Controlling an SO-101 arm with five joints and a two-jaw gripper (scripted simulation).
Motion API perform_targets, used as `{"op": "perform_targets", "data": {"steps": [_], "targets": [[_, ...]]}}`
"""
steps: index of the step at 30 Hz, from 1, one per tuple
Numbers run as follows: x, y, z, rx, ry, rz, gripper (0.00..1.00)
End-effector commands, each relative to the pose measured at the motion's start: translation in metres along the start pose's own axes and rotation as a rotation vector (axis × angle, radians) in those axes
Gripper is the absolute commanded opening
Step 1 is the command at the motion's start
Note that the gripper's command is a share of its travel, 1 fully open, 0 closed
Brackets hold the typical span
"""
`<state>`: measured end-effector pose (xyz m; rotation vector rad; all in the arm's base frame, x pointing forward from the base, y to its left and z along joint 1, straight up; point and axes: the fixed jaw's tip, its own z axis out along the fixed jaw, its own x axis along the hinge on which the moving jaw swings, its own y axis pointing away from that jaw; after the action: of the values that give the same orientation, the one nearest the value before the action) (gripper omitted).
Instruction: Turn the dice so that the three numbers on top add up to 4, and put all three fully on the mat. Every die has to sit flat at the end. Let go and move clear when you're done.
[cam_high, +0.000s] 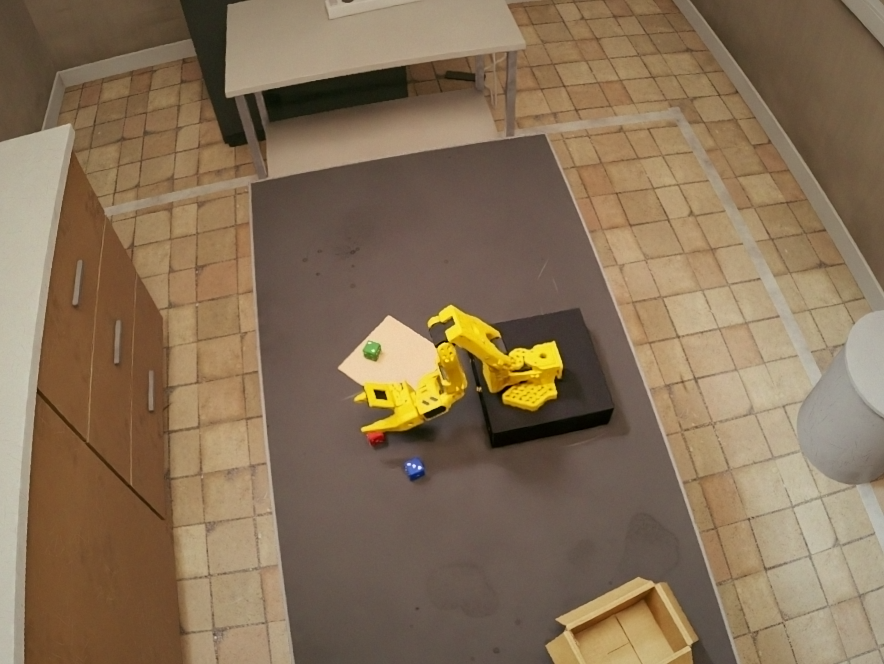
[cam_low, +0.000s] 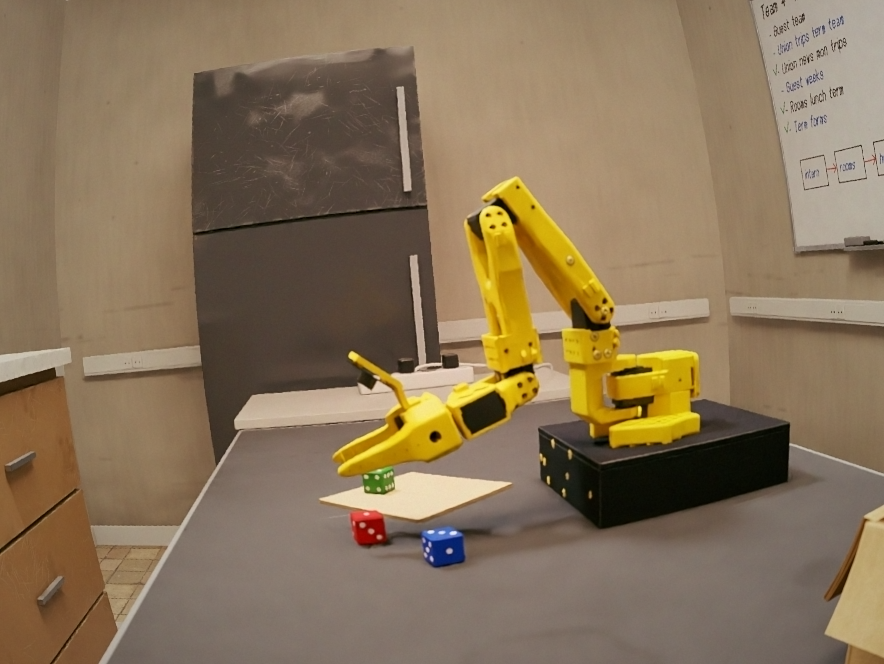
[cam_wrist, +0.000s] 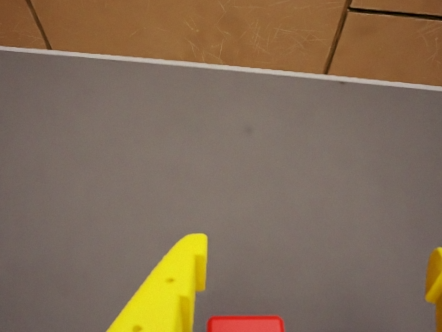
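Note:
My gripper (cam_high: 362, 414) (cam_low: 338, 464) (cam_wrist: 318, 250) is open and empty, raised above the table close to the red die. The red die (cam_high: 375, 438) (cam_low: 368, 528) (cam_wrist: 245, 325) sits flat on the dark table, off the mat; one finger partly covers it in the top view, and only its edge shows in the wrist view. The blue die (cam_high: 414, 468) (cam_low: 443, 546) sits flat off the mat, its top apparently three. The green die (cam_high: 371, 350) (cam_low: 378, 481) sits on the pale mat (cam_high: 400, 343) (cam_low: 450, 493); its top number is too small to tell.
The arm stands on a black block (cam_high: 550, 425) (cam_low: 693, 475) beside the mat. An open cardboard box (cam_high: 614, 621) (cam_low: 861, 607) is at the near right of the dark table. Wooden drawers (cam_high: 100, 343) (cam_low: 42, 500) stand beyond the table's left edge.

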<state>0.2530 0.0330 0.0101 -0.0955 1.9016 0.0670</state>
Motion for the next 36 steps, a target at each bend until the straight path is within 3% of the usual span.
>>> {"op": "perform_targets", "data": {"steps": [1,5,7,13,17,36], "targets": [[-0.021,-0.001,0.001,0.005,-0.081,-0.008,0.33],[-0.051,-0.001,0.0,0.006,-0.2,-0.008,0.32],[-0.051,-0.001,0.0,0.006,-0.2,-0.008,0.32],[-0.092,-0.001,-0.007,0.006,-0.369,-0.008,0.32],[-0.107,-0.001,-0.012,0.007,-0.432,-0.008,0.32],[-0.111,-0.001,-0.009,0.006,-0.427,-0.008,0.31]]}}
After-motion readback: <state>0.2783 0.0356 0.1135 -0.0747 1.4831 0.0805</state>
